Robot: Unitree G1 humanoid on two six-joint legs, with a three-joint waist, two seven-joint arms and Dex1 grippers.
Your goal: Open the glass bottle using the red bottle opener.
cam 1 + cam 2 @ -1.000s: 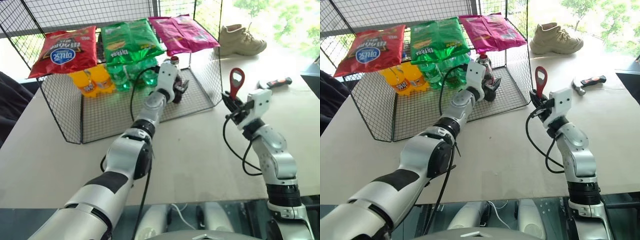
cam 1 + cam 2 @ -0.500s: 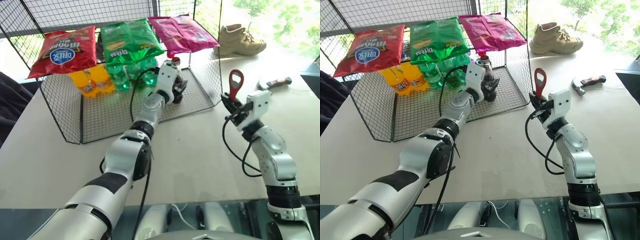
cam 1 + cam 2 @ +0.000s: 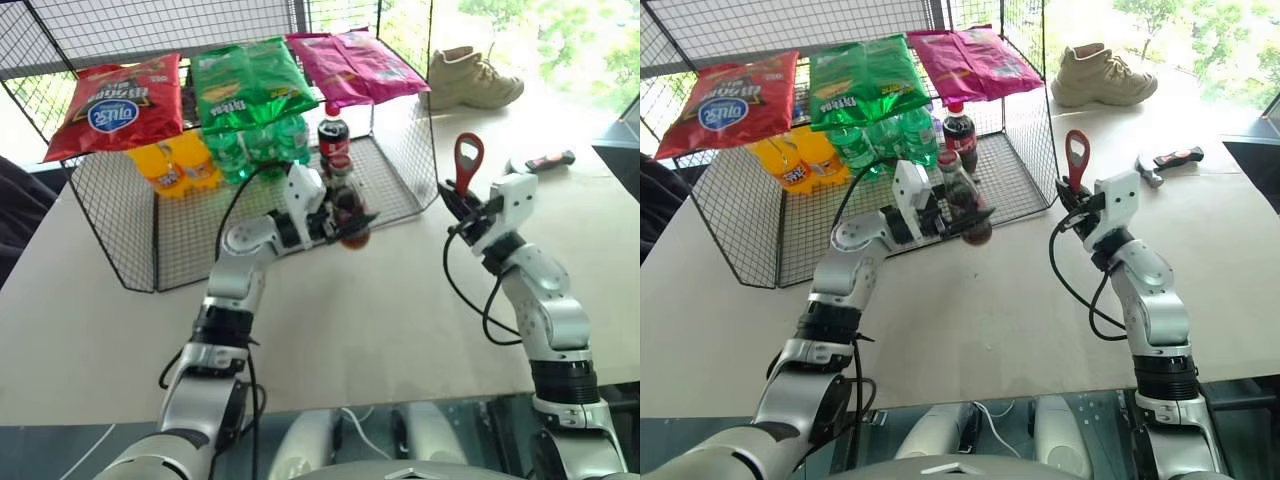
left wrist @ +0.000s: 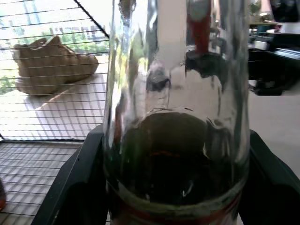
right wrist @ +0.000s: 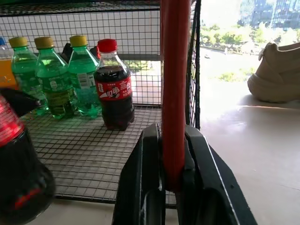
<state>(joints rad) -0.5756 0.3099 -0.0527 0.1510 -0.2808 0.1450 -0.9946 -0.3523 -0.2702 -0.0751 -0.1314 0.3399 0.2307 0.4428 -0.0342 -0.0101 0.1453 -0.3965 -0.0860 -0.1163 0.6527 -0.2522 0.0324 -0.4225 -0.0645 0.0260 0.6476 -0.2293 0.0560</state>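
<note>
Since a second ago the left arm has pulled back out of the wire rack (image 3: 120, 215), bringing the glass bottle (image 3: 345, 205) with it; the right arm has stayed put, and the view has shifted a little. The left gripper (image 3: 335, 215) now sits just past the rack's front edge, over the table (image 3: 380, 300), its fingers clamped on either side of the bottle's body, as the left wrist view confirms. The bottle's long axis is tilted, base out toward the right gripper's side, neck and cap back toward the rack. The right gripper (image 3: 462, 208) is closed tight on the handle of the red bottle opener (image 3: 468, 165), which stands upright, ring head on top. Bottle lies off to the left of the opener, near but clearly apart, about level with the right gripper. The opener hand is the farther one from the cap, so probably the next move needs the bottle righted and the ring head brought across onto the cap. The plastic cola bottle (image 3: 333, 132) stands in the rack behind the left gripper.
</note>
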